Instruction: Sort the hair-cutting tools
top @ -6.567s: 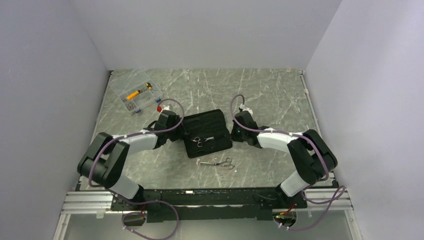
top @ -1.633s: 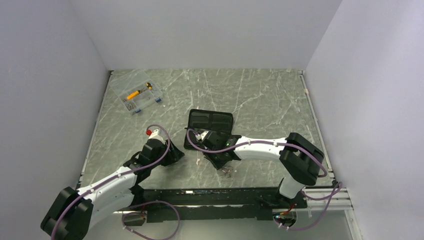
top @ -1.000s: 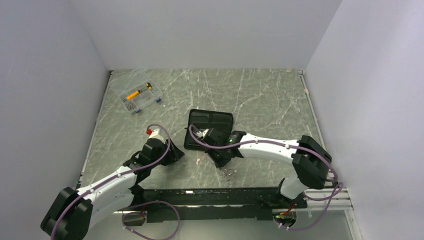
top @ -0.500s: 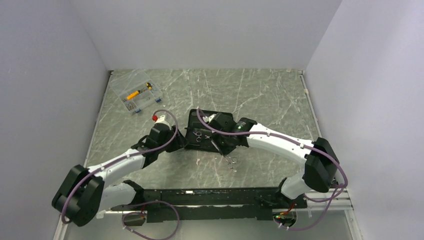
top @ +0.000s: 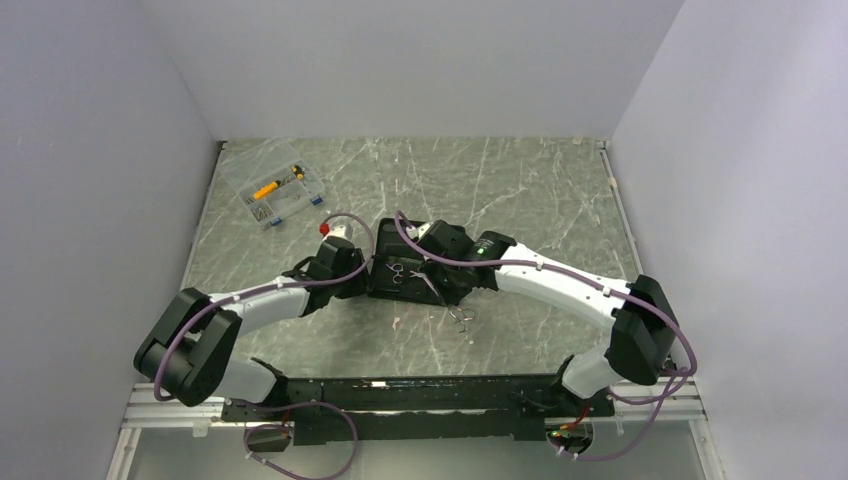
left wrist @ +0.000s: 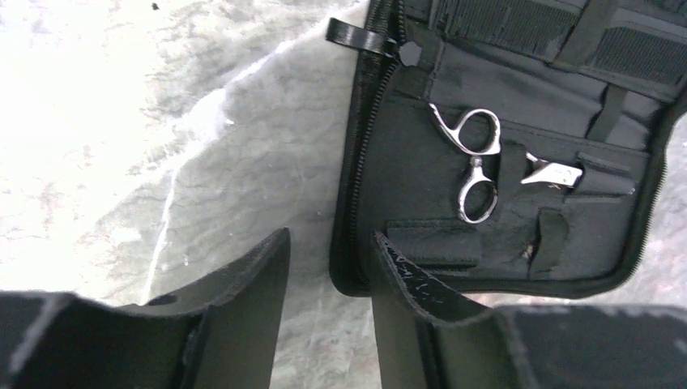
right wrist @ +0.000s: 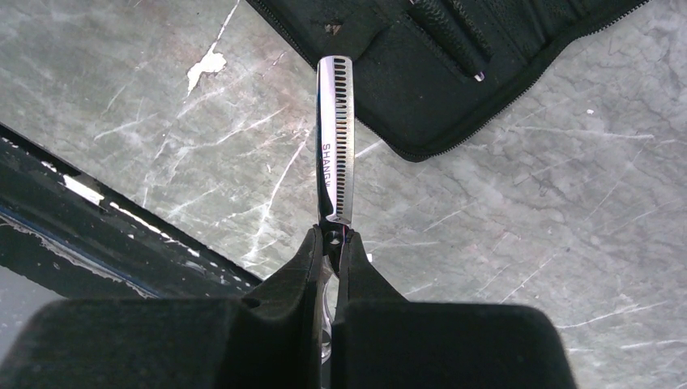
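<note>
A black zip case (top: 385, 250) lies open mid-table. One silver scissors (left wrist: 474, 162) sits tucked inside it, ring handles showing (top: 397, 272). My right gripper (right wrist: 333, 235) is shut on the second scissors (right wrist: 335, 138) at the pivot. Its toothed blade points at the case's near edge (right wrist: 421, 97), and its ring handles hang below the gripper (top: 462, 318). My left gripper (left wrist: 328, 235) is open at the case's left corner. The zip edge (left wrist: 356, 243) lies between its fingers: one finger (left wrist: 405, 279) over the case, the other over the table.
A clear plastic box (top: 272, 192) with yellow and small parts stands at the back left. The black front rail (right wrist: 97, 211) runs close below the right gripper. Both arms (top: 560, 285) converge on the case from either side.
My right gripper has carried the scissors up off the front of the table toward the case. My left gripper has swung forward to the case's left corner and its jaws have narrowed a little.
</note>
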Tool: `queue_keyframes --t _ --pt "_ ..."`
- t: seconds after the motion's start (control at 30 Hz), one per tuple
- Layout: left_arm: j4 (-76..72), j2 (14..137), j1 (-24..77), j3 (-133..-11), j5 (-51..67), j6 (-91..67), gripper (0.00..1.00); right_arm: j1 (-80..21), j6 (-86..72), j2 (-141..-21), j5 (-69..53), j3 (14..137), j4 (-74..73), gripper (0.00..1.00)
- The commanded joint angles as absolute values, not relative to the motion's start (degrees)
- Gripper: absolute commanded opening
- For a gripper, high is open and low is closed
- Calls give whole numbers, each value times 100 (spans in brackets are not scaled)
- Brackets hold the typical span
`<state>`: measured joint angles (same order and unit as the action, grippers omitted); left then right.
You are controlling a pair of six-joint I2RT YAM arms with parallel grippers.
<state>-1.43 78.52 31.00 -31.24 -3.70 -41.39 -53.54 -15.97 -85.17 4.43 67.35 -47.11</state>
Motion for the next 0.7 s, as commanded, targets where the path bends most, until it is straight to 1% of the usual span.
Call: queue_keyframes --t 0.0,0.13,0.4,0.5,0.53,0.57,0.67 --pt "184 7966 3142 -3318 -734 -3749 45 -5335 -1524 -8408 556 6765 -4570 0" --pt "442 8032 3134 -3280 -885 -3662 41 -5330 -1555 -8376 528 6696 -4508 0" --pt "686 7864 2967 -3235 -1342 -3628 38 -5342 -1704 -8071 544 6419 -4385 0" --pt "661 7870 2868 -3322 -1295 -3603 28 -5335 -1772 -7882 505 6264 -4351 0" --pt "621 7893 2860 -3349 -1245 -3594 23 -5336 -1783 -7826 483 6225 -4351 0" --pt "552 7893 2858 -3365 -1172 -3582 21 -5335 -1786 -7772 471 6189 -4365 0" --pt "276 7888 2885 -3293 -895 -3541 7 -5336 -1774 -7638 438 6076 -4394 0"
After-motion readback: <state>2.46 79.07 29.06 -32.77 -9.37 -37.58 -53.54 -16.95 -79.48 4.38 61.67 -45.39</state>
